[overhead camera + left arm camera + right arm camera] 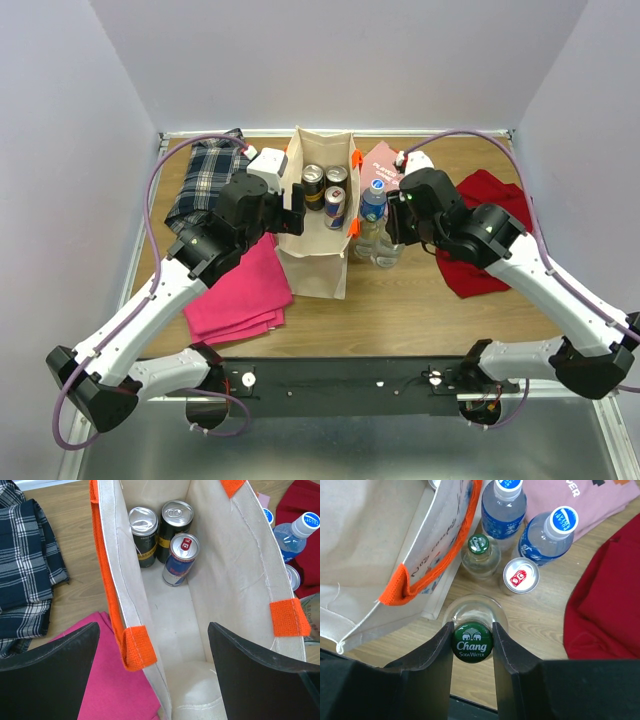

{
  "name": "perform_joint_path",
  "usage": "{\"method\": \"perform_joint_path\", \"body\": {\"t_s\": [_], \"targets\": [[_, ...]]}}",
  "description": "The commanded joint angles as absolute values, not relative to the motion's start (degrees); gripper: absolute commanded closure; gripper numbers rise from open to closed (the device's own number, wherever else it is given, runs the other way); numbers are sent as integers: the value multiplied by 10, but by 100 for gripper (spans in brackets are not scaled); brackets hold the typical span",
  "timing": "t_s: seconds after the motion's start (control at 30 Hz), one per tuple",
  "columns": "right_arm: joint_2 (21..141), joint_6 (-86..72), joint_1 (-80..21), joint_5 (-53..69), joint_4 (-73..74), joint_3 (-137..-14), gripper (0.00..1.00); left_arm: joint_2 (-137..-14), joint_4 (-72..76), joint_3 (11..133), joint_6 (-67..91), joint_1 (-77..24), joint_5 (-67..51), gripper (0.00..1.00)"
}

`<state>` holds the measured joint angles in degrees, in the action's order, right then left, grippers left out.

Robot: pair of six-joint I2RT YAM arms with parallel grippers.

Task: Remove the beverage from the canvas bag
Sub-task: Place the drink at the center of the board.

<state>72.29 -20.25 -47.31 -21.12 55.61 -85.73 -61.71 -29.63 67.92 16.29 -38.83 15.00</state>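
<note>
The beige canvas bag (318, 215) with orange handles (135, 647) stands open at the table's middle. Three cans stand at its far end: a black-and-yellow one (143, 530), a black one (176, 520) and a blue-and-silver one (181, 555). My left gripper (155, 680) is open and straddles the bag's left wall at its near end, one finger outside and one inside. My right gripper (472, 627) is shut on the green cap of a clear Chang soda water bottle (472, 642), just right of the bag (370, 530).
Right of the bag stand two blue-labelled water bottles (503, 510) (547, 537), a second green-capped bottle (479, 555) and a can (520, 575). A folded pink cloth (240, 290), a plaid cloth (210, 175), a red cloth (490, 230) and a pink shirt (385, 160) lie around.
</note>
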Motion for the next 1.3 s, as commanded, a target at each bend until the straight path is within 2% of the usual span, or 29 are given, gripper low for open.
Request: {"method": "perform_joint_path", "body": {"t_s": [0.0,0.47,0.8,1.27], "targets": [[679,-219,-479,-195,427,-799,99,-622,-287,686,171,-386,151,1],[622,-185,-483,-209,277,-631,99,-618,-280,673,173,-386,154,1],[626,-165,-487,-246,193,-577,99,-625,-278,675,174,-386,152,1],[639,-159,-492,-250,150,-535,99,-625,-275,672,170,-386,157,1]]}}
